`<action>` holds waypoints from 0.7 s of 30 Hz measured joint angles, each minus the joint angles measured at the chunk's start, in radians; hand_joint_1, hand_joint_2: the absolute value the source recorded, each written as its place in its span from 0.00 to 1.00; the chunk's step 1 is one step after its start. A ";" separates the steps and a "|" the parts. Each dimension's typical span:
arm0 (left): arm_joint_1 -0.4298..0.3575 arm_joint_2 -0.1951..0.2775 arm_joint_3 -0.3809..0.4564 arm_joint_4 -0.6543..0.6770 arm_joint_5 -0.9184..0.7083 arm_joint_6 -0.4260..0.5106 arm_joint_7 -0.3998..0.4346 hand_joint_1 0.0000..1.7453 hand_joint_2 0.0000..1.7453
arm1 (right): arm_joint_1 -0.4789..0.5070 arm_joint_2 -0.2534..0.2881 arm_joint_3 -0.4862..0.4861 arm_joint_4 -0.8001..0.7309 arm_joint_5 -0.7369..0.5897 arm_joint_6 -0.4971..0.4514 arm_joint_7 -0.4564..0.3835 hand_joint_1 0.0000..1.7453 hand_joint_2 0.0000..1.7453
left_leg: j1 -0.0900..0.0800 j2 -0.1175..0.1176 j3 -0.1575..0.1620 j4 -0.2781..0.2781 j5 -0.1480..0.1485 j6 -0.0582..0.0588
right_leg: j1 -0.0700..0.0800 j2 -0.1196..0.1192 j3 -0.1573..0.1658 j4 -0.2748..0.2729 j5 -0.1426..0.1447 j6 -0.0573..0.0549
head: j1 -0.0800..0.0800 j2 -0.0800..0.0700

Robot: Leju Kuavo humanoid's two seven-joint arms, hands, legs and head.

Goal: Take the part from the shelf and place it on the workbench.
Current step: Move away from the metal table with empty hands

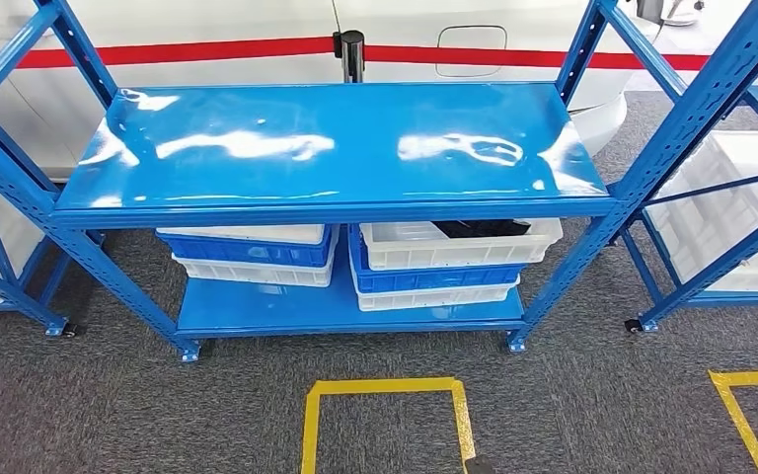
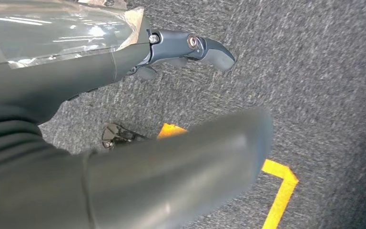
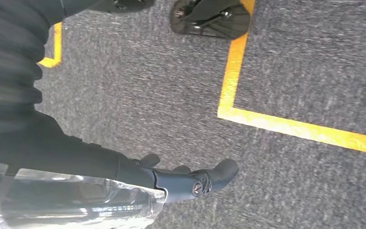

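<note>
A blue metal shelf unit is seen across the middle of the head view, its glossy top deck bare and reflecting light. On the lower deck, two stacks of crates are set side by side. The left stack is made of white and blue crates, and their contents cannot be seen under the top deck. The right stack is topped by a white crate, in which a dark part is lying toward its right end, partly hidden by the deck edge. A second blue rack with white bins is seen at the right edge of the frame.

Grey carpet is spread in front of the shelf, marked by a yellow tape rectangle at bottom centre and another yellow corner at bottom right. The shelf stands on small casters at the corners.

In the left wrist view, the left hand is held above the carpet with fingers loosely extended and nothing grasped. In the right wrist view, the right hand is likewise extended over the carpet, empty, near a yellow tape line.
</note>
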 joint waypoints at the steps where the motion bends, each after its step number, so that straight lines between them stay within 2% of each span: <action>1: 0.000 0.000 0.000 0.000 0.000 0.000 0.001 0.00 1.00 | -0.001 -0.001 -0.001 0.000 0.000 0.000 0.000 0.00 1.00 | -0.004 -0.001 0.004 0.001 -0.005 -0.002 | 0.002 0.000 0.024 -0.057 0.027 -0.006 | 0.000 0.000; 2: 0.000 0.001 0.000 0.000 0.001 0.000 0.002 0.00 1.00 | -0.001 -0.001 -0.002 0.000 0.001 0.000 0.000 0.00 1.00 | -0.007 -0.001 0.005 0.003 -0.010 0.000 | 0.001 0.001 0.038 -0.089 0.044 -0.012 | 0.000 0.000; 3: 0.000 0.002 0.000 0.000 0.001 0.000 0.004 0.00 1.00 | -0.001 -0.001 -0.003 0.000 0.002 0.001 0.000 0.00 1.00 | -0.009 -0.002 0.005 0.005 -0.014 0.002 | 0.001 0.001 0.043 -0.100 0.050 -0.018 | -0.001 0.000; 6: 0.001 0.004 0.000 0.000 0.001 -0.001 0.008 0.00 1.00 | -0.002 0.000 -0.006 0.000 0.005 0.002 0.000 0.00 1.00 | -0.008 -0.002 0.007 0.005 -0.015 0.010 | 0.001 0.002 0.046 -0.103 0.054 -0.020 | -0.001 0.000; 11: 0.001 0.004 0.000 0.000 0.001 -0.007 0.015 0.00 1.00 | -0.004 0.000 -0.010 0.000 0.006 0.001 0.001 0.00 1.00 | -0.006 -0.001 0.008 0.001 -0.015 0.006 | 0.004 0.002 0.045 -0.103 0.052 -0.022 | -0.001 0.000; 18: 0.001 0.005 0.000 0.000 0.000 -0.006 0.029 0.00 1.00 | -0.003 0.000 -0.015 0.000 0.001 0.000 -0.004 0.00 1.00 | -0.004 -0.001 0.008 0.000 -0.014 -0.007 | 0.007 0.002 0.045 -0.102 0.051 -0.025 | 0.000 0.000; 21: 0.001 0.005 0.000 0.000 0.000 0.000 0.033 0.00 1.00 | -0.003 0.000 -0.017 0.000 0.000 0.000 -0.004 0.00 1.00 | -0.005 -0.001 0.008 0.000 -0.014 -0.008 | 0.007 0.002 0.046 -0.102 0.051 -0.025 | 0.000 0.000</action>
